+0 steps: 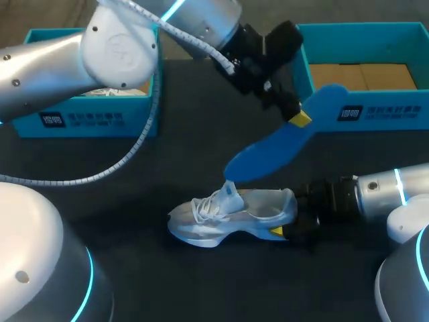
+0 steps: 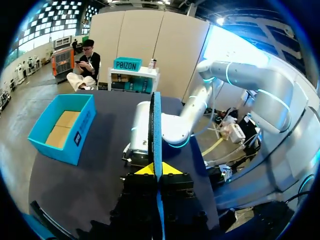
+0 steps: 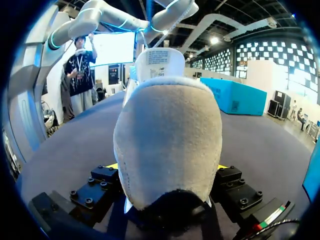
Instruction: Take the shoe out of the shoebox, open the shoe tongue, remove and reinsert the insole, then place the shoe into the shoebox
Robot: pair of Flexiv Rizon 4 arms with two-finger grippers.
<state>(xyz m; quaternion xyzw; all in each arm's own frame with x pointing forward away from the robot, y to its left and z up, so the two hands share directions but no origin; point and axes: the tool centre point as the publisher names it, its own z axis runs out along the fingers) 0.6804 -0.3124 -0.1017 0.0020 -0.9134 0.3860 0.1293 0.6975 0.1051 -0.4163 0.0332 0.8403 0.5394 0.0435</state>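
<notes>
A white shoe (image 1: 231, 213) lies on the dark table, toe to the left, laces loosened and tongue standing up. My right gripper (image 1: 287, 227) is shut on its heel from both sides; in the right wrist view the heel (image 3: 167, 135) fills the space between the fingers of the right gripper (image 3: 167, 167). A blue insole (image 1: 281, 141) hangs slanted above the shoe, its lower end just over the tongue. My left gripper (image 1: 299, 119) is shut on its upper part. In the left wrist view the insole (image 2: 156, 125) runs edge-on out of the left gripper (image 2: 156, 169).
A blue shoebox (image 1: 375, 111) with a brown cardboard floor stands at the back right, also seen beside the left gripper as the shoebox (image 2: 75, 135). A second blue box (image 1: 87, 117) holding white paper stands at the back left, partly behind my left arm.
</notes>
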